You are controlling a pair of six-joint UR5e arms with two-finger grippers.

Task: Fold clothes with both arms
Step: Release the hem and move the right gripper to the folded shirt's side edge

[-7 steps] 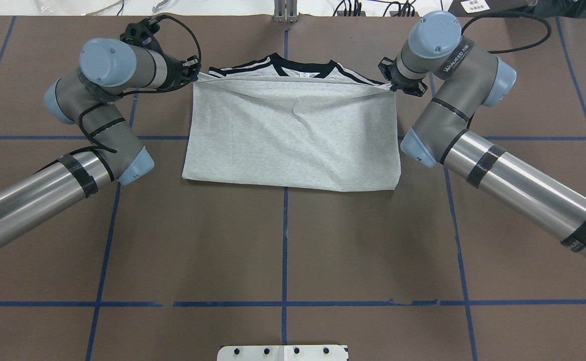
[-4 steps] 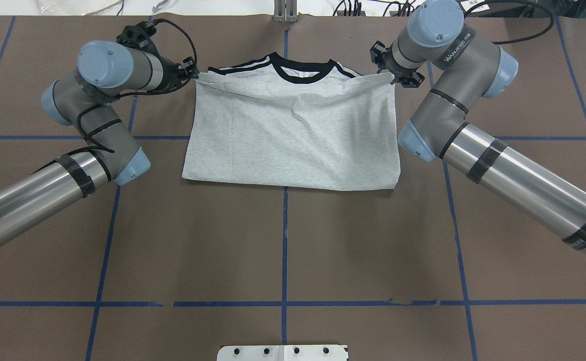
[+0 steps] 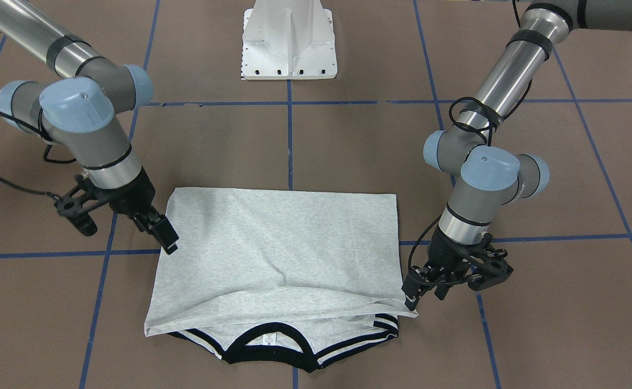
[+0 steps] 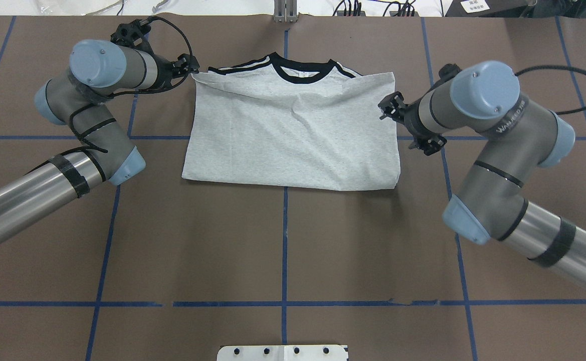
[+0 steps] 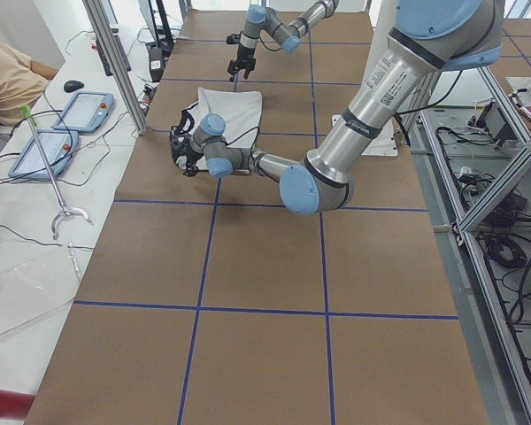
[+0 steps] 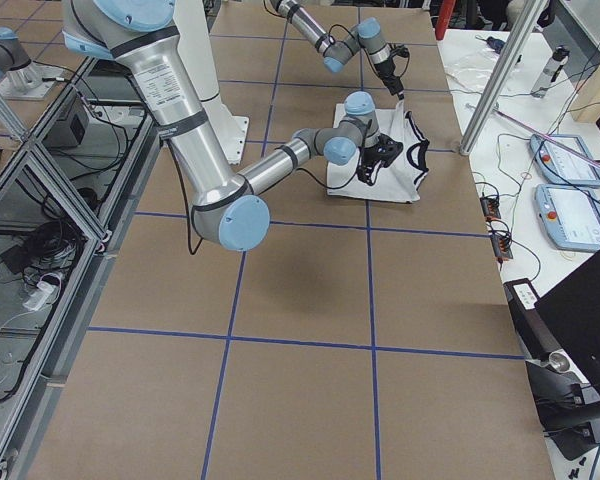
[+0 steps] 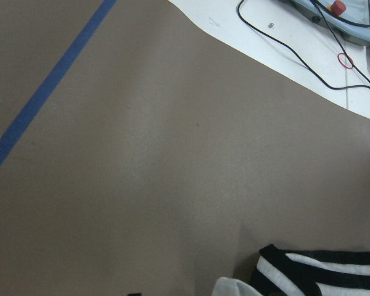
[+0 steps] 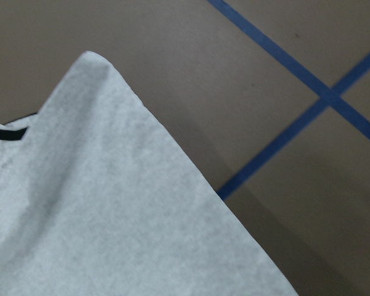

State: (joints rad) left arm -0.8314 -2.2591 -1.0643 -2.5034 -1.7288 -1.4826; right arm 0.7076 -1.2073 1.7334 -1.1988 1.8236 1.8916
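Grey T-shirt [image 4: 293, 130] lies folded hem-to-shoulders near the table's far edge, black collar showing; left gripper [image 4: 193, 69] pinches one corner.

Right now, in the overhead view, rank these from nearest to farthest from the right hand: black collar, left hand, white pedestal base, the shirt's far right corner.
From the right hand:
1. T-shirt's far right corner, just beyond the hand.
2. Black collar, at the far middle of the shirt.
3. Left hand, at the shirt's opposite far corner.
4. White pedestal base, at the near edge, centre.
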